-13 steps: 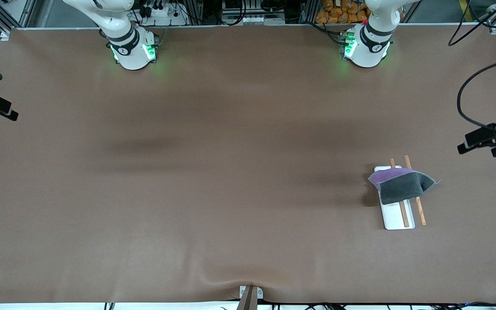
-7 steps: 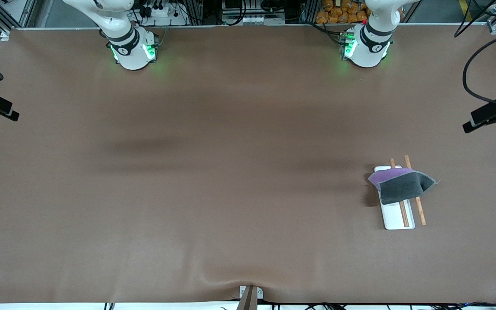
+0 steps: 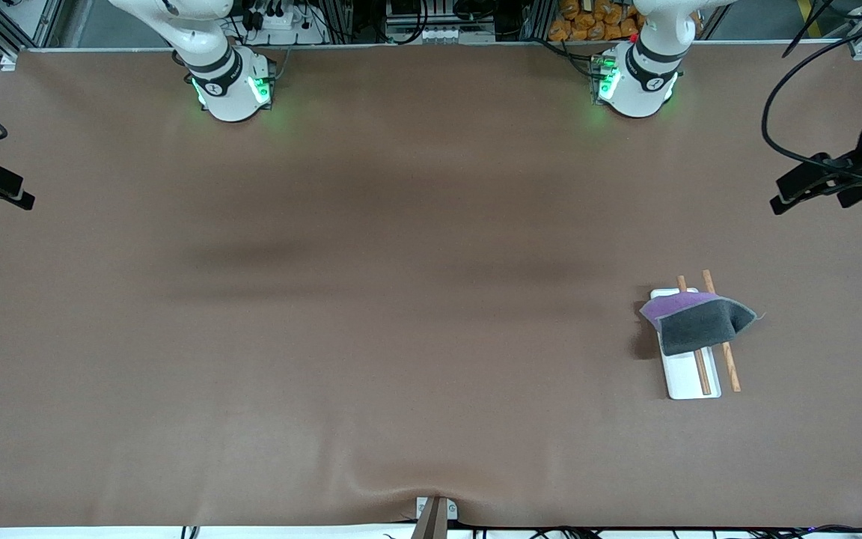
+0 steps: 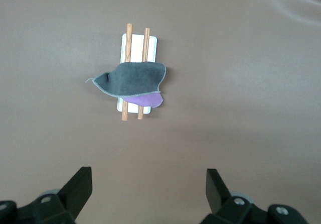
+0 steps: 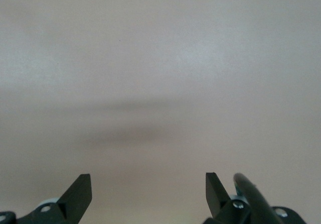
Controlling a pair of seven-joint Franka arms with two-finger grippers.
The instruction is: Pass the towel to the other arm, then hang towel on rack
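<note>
we see towel (image 3: 700,323) draped on rack (image 3: 691,380), lower right | left gripper (image 4: 149,189) released, high above it | right gripper (image 5: 148,191) released, over bare table

No readable text, label, brand, number or sign was found in any of the views. A small dark mark was seen on each robot base, but nothing on either could be made out.
</note>
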